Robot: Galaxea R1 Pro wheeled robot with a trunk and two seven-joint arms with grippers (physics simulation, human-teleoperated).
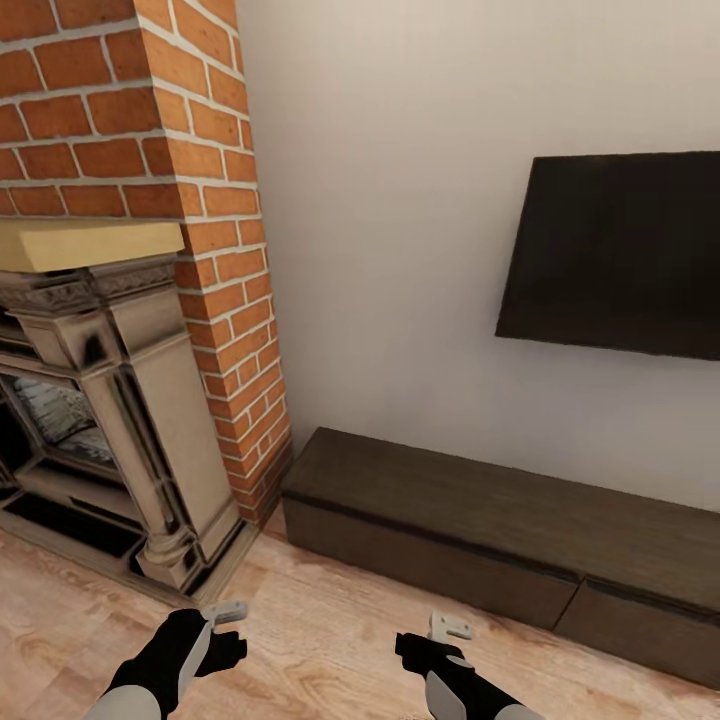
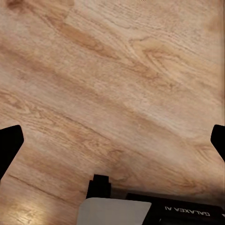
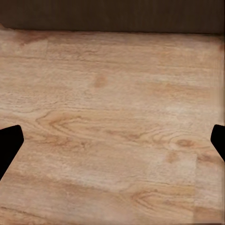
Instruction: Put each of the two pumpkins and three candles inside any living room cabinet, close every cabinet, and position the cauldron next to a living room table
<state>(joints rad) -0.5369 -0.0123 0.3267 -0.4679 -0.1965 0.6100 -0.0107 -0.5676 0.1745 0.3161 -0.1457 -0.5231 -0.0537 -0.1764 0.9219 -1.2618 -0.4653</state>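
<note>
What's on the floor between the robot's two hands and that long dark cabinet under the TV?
Just bare wooden floor. In the head view, nothing lies between the left gripper, the right gripper and the cabinet; the right wrist view shows the same bare boards.

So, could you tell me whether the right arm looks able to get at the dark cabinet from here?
Probably yes. The right tool hangs open over bare floor, with nothing between it and the cabinet front, though it may need a forward reach.
</note>
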